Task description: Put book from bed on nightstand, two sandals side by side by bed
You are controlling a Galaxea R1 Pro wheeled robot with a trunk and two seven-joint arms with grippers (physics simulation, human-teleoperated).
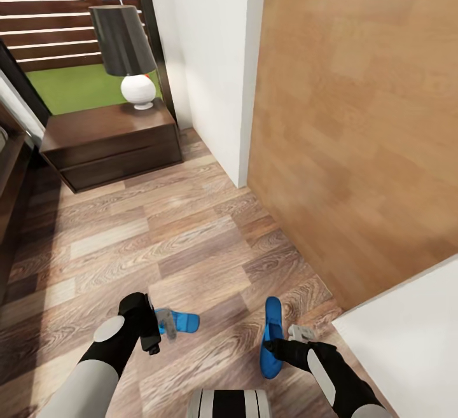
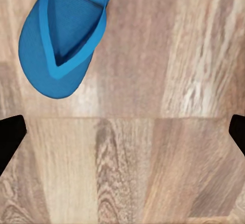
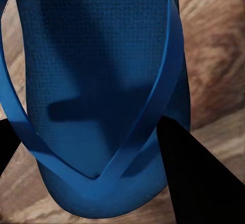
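Two bright blue sandals lie on the wood-plank floor (image 1: pixel 191 240) close in front of the robot. The left sandal (image 1: pixel 181 322) sits crosswise just beside the left gripper (image 1: pixel 166 329), near that gripper's grey fingers; in the left wrist view this sandal (image 2: pixel 64 40) rests flat on the planks, apart from the two dark fingertips (image 2: pixel 10 137) spread wide at the frame's edges with bare floor between them. The right sandal (image 1: pixel 271 335) points lengthwise away from the robot, and the right gripper (image 1: pixel 294 336) is at its right edge. In the right wrist view the right sandal (image 3: pixel 97 96) looms close, its straps meeting in a V, with a dark finger (image 3: pixel 194 178) at each side of it, the pair closed around the sole. The two sandals lie well apart and at an angle to each other. Farther off at left, a dark-brown nightstand (image 1: pixel 108 141) with two drawers stands against the window, bearing a lamp (image 1: pixel 130 55) with a black shade and round white base. A white wall (image 1: pixel 216 55) and a light wooden panel (image 1: pixel 362 119) rise at right.
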